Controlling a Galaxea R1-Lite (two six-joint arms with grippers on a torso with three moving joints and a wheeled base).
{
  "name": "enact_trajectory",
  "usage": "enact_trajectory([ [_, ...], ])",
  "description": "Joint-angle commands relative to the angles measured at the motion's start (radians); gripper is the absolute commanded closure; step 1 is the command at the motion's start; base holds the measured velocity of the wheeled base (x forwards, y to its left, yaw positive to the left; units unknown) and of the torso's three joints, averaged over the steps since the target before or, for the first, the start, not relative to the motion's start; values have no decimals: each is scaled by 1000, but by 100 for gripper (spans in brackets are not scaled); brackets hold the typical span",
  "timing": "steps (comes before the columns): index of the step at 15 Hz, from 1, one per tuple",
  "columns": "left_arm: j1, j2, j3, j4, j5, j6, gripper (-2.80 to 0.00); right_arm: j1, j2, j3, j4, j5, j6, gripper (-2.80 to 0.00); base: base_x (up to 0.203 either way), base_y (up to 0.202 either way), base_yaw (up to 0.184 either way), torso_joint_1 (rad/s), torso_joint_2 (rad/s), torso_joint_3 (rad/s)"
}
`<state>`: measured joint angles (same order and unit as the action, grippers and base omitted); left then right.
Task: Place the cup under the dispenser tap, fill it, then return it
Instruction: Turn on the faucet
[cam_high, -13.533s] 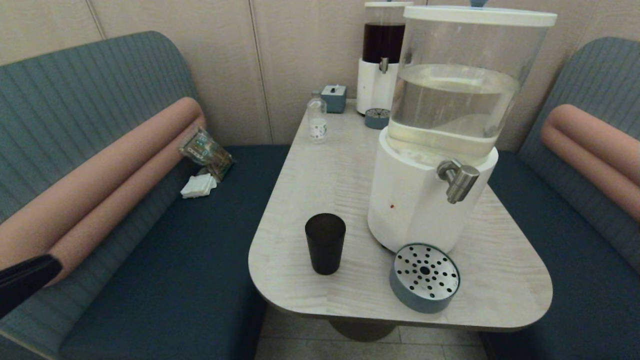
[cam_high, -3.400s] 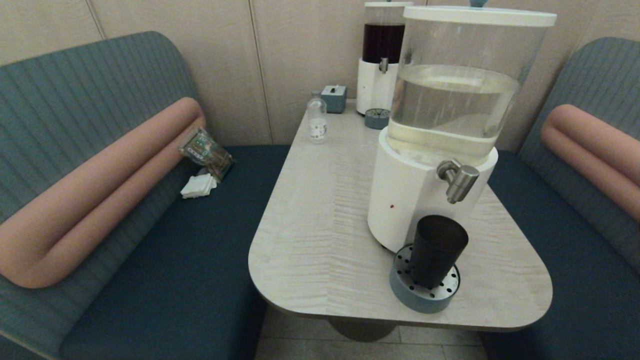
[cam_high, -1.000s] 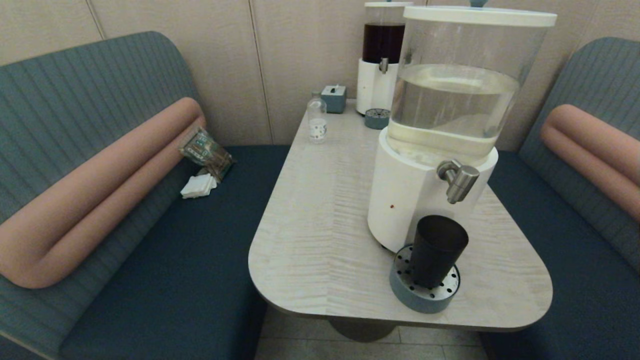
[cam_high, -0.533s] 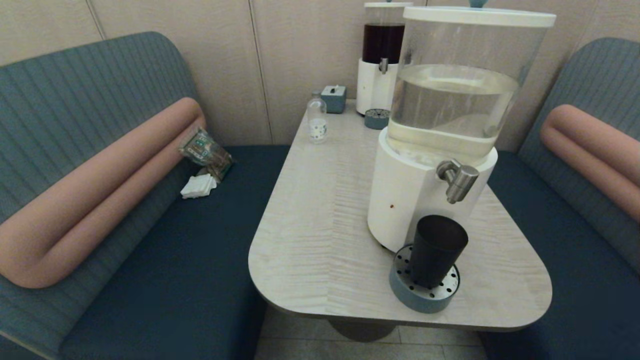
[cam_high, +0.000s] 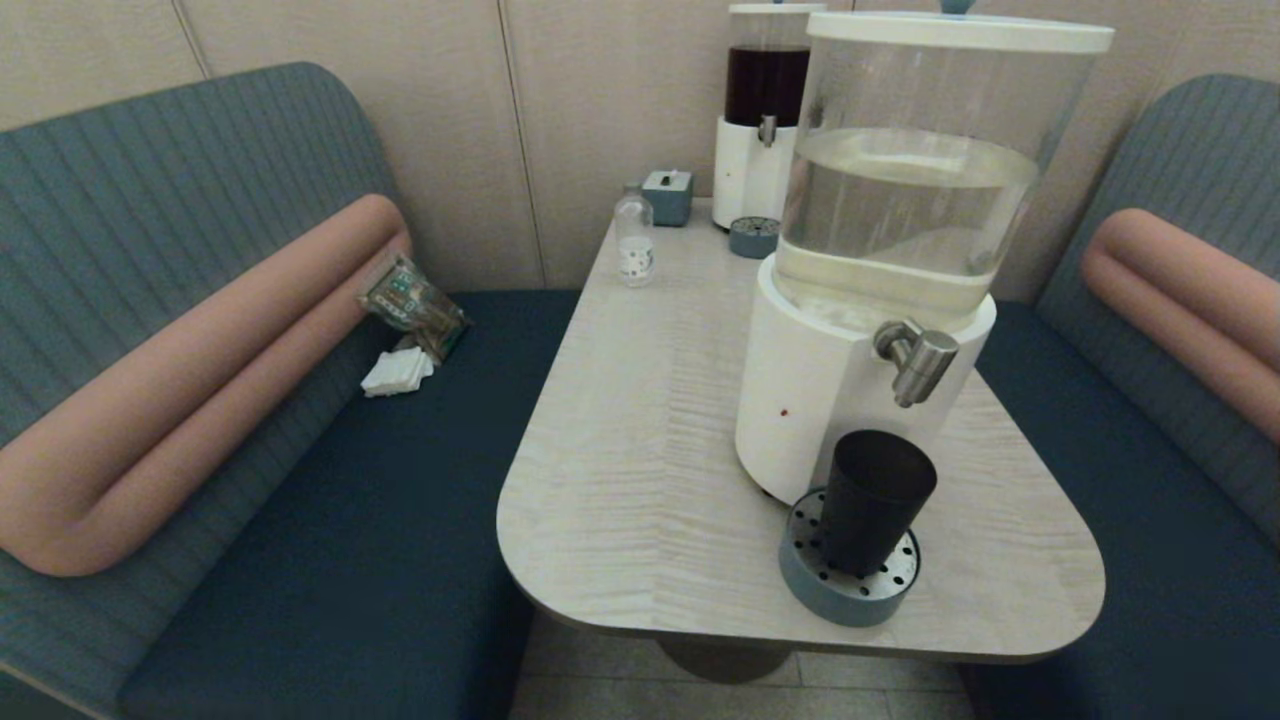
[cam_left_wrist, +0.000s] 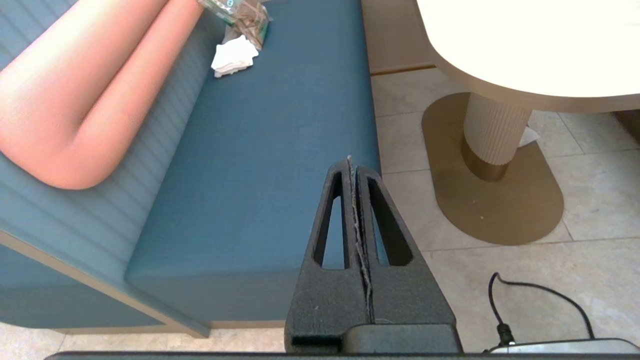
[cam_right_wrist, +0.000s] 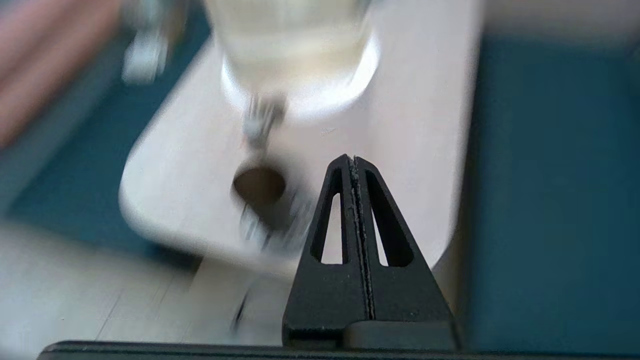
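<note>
The cup (cam_high: 872, 502) is a plain matte black tumbler with no handle, narrower at the foot than at the rim. It stands upright on the round perforated drip tray (cam_high: 800, 575) in the lower right of the head view, directly below the dispenser tap (cam_high: 916, 358). That tap is a short brushed-metal spout angled downward from the white base of the large dispenser (cam_high: 818, 400), whose clear tank holds pale liquid. Nothing grips the cup. The tray sits on the tabletop (cam_high: 640, 440) near its front edge.

Neither arm shows in the head view. The left gripper (cam_left_wrist: 353, 170) is clenched on nothing, its fingers pressed together, and hangs over the blue bench seat (cam_left_wrist: 270, 150) beside the table's pedestal. The right gripper (cam_right_wrist: 352, 165) is likewise closed and empty, off the table's front edge, with the blurred cup (cam_right_wrist: 259, 186) and tap (cam_right_wrist: 260, 120) ahead of it.
</note>
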<state>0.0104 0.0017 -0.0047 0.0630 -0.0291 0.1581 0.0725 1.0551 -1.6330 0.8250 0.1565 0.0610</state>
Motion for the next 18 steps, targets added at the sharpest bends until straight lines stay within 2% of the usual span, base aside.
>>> enact_trajectory([
  [1,0,1,0,1,0,1,0,39,205,-80,95,26,4,0,0,0,0,0,0,0],
  [3,0,1,0,0,0,1,0,64,277,-77,122,97,11,0,0,0,0,0,0,0],
  [5,0,1,0,0,0,0,0,68,325,-49,86,145,19,0,0,0,0,0,0,0],
  [8,0,1,0,0,0,0,0,76,371,91,-209,149,21,0,0,0,0,0,0,0],
  [9,0,1,0,0,0,0,0,97,395,130,-287,133,20,0,0,0,0,0,0,0],
  [13,0,1,0,0,0,0,0,197,481,146,-387,-25,-52,0,0,0,0,0,0,0],
  [15,0,1,0,0,0,0,0,226,502,146,-407,-55,-55,0,0,0,0,0,0,0],
  [18,0,1,0,0,0,0,0,237,503,148,-403,-54,-53,0,0,0,0,0,0,0],
])
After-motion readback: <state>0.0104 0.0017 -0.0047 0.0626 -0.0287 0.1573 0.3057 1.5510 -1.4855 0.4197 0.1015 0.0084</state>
